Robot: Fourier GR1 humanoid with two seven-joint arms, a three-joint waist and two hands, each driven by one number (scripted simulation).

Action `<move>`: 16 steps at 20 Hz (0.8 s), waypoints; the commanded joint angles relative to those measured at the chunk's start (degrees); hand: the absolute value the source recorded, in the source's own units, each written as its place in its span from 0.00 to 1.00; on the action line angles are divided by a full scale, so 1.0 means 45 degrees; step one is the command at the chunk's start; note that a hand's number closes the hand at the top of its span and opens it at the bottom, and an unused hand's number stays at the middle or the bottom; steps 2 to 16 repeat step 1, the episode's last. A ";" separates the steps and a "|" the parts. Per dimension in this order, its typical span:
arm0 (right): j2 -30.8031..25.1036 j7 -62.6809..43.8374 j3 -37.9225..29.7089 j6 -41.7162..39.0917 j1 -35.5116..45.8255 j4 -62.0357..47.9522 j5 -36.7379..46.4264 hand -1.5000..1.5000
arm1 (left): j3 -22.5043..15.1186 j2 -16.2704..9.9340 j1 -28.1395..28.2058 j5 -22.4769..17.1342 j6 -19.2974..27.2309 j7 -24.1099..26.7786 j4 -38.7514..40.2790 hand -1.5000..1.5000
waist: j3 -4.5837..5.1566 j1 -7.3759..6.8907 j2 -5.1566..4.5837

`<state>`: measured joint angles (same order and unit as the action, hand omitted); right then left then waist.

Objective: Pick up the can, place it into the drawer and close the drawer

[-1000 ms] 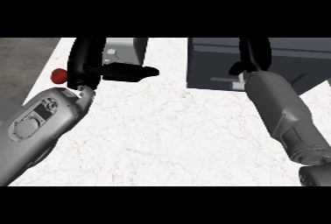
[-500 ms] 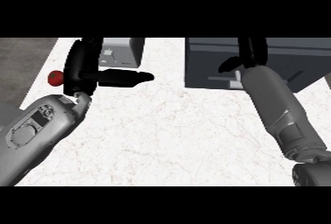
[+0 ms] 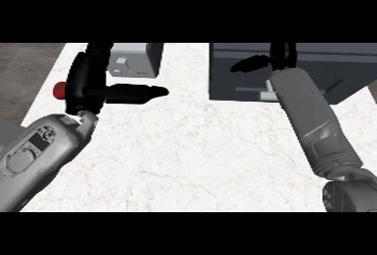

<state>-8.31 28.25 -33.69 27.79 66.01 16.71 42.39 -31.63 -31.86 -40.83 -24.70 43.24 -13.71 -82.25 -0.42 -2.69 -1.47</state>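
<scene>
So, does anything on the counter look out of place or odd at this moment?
One thing stands out: the red can sits at the white counter's far left edge, mostly hidden behind the left robot hand, far from the dark drawer unit. The right robot hand is up at that unit. Nothing looks spilled or damaged.

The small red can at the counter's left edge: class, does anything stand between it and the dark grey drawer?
Yes. The small red can sits behind the left hand, which lies across the route to the dark grey drawer. Beyond it the white marble counter looks bare. The right hand is at the drawer.
</scene>
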 commanded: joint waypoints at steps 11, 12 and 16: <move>0.0111 0.0209 -0.0900 -0.0334 0.0650 0.0241 -0.1220 0.00 | 0.0177 0.0147 0.0795 0.0167 0.0023 0.0448 -0.0213 0.00 | 0.0080 -0.0024 0.0137; 0.0111 0.0209 -0.0900 -0.0334 0.0650 0.0241 -0.1220 0.00 | 0.0177 0.0147 0.0795 0.0167 0.0023 0.0448 -0.0213 0.00 | 0.0080 -0.0024 0.0137; 0.0111 0.0209 -0.0900 -0.0334 0.0650 0.0241 -0.1220 0.00 | 0.0177 0.0147 0.0795 0.0167 0.0023 0.0448 -0.0213 0.00 | 0.0080 -0.0024 0.0137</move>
